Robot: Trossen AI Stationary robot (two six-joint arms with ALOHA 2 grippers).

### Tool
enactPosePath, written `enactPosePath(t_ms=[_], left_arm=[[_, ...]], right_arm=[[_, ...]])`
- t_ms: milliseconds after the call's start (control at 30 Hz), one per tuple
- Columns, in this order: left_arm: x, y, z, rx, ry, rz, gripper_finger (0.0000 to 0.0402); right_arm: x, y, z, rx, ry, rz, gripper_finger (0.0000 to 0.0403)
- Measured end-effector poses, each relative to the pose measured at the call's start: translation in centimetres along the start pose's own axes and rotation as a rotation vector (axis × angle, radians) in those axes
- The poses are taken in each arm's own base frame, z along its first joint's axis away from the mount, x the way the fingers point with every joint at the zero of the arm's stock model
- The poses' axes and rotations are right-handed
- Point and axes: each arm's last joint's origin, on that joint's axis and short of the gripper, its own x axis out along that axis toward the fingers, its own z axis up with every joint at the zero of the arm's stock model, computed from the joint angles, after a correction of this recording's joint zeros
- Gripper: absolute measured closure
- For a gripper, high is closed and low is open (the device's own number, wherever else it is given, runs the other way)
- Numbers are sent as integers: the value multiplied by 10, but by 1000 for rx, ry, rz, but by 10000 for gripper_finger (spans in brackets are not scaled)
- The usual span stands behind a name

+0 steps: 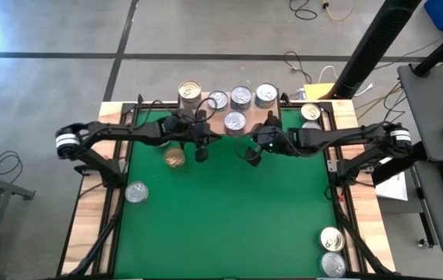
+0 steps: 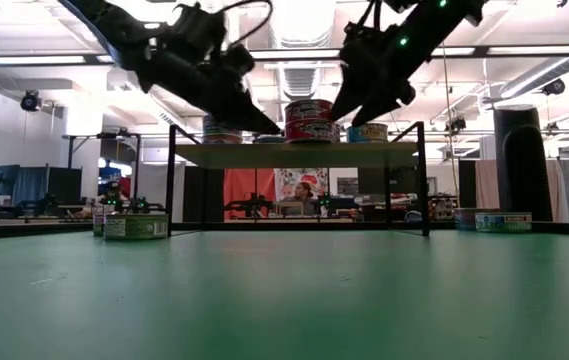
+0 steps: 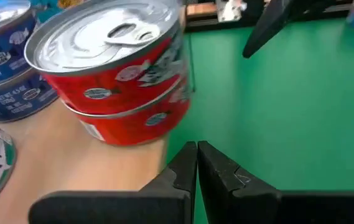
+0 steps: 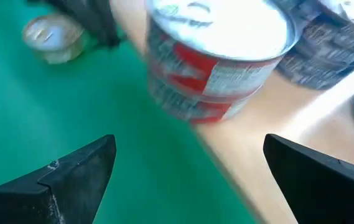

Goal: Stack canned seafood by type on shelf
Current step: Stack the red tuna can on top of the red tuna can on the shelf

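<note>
Green matting covers the surface, with the shelf at twelve o'clock. On its front edge stands a stack of two red tins. Left tool, fingers pressed together and empty, hangs at the stack's nine o'clock; right tool, spread wide and empty, hangs at its three o'clock. Loose tins sit at five o'clock.

I saw shiny metal lids on the red paper-labelled tins, a smooth pale wooden shelf, and a matt green table mat.
</note>
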Motion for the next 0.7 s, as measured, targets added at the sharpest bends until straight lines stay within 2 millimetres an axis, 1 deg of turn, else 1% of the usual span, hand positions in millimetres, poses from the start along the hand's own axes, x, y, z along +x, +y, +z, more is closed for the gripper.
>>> enactPosePath(t_ms=[233,433,500,700], left_arm=[[19,13,14,1,37,8,401],[33,18,18,2,44,8,402],[36,18,17,1,53,5,402],[37,19,17,14,47,8,402]], right_arm=[[11,4,-3,13,1,-26,3],[17,2,-6,9,-9,-165,3],[18,1,-7,-6,-4,-193,3],[18,1,-7,-9,-3,-198,3]])
